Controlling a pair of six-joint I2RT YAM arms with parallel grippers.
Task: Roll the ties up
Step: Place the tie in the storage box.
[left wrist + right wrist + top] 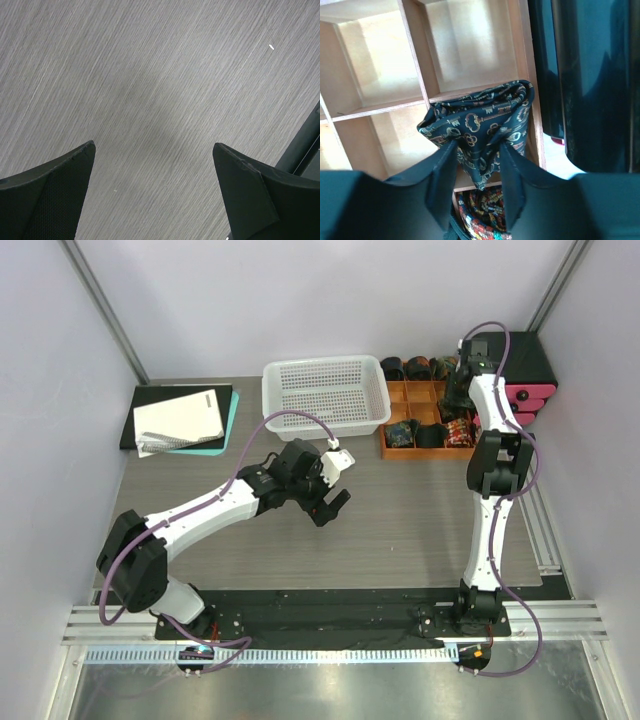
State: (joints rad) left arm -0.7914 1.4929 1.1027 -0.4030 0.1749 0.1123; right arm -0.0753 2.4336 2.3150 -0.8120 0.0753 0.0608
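Note:
My right gripper is opening around a rolled dark tie with a gold key pattern over a compartment of the wooden divided tray. In the top view the right gripper hangs over the tray. A rolled multicoloured tie lies in the compartment below. Other rolled ties sit in the tray. My left gripper is open and empty above bare grey table; in the top view it is mid-table.
A white mesh basket stands at the back centre. A notebook on a dark folder lies at the back left. A black box with pink drawers stands at the back right, beside the tray.

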